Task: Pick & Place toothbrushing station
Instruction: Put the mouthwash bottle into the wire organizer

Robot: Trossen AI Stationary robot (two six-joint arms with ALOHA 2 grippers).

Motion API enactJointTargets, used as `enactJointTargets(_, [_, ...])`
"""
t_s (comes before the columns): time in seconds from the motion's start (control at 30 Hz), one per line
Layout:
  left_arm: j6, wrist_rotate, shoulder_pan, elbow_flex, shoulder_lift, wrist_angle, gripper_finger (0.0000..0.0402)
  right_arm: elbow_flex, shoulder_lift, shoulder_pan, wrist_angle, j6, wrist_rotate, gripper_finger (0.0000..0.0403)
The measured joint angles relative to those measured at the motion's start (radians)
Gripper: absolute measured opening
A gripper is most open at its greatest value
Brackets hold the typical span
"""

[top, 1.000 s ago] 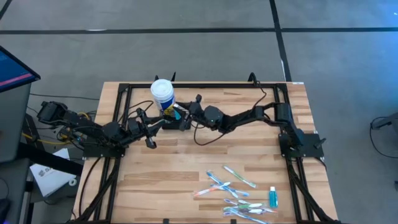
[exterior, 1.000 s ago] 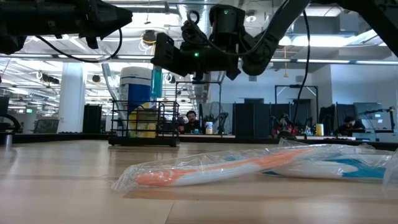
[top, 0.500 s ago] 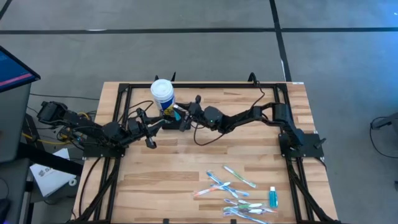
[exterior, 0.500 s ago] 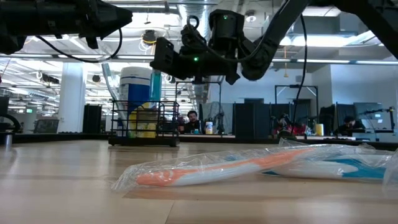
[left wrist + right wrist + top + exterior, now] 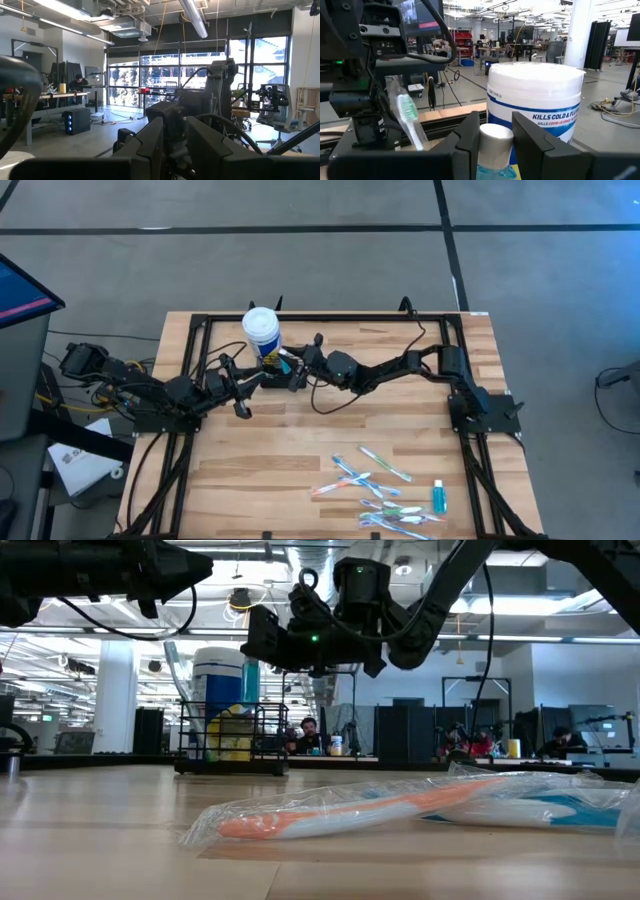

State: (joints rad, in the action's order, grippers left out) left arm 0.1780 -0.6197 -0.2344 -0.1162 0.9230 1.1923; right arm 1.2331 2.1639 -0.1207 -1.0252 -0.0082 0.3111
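The small black wire caddy (image 5: 230,738) stands at the far left part of the wooden table (image 5: 300,450), with the white blue-labelled plastic tub (image 5: 262,328) and a wrapped green-bristled toothbrush (image 5: 409,116) upright in it. Just above it, the right gripper (image 5: 495,136) is clamped on a blue tube with a silver cap (image 5: 495,145). The left gripper (image 5: 240,404) hovers close by; its fingers are slightly apart. Wrapped toothbrushes (image 5: 372,480) lie scattered at the near right of the table.
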Motion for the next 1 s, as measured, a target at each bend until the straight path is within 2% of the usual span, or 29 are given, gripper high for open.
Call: enactJointTargets(1.0, [0.0, 0.0, 0.0, 0.0, 0.0, 0.0, 0.0081, 0.0, 0.001, 0.001, 0.026, -0.029, 0.0, 0.008])
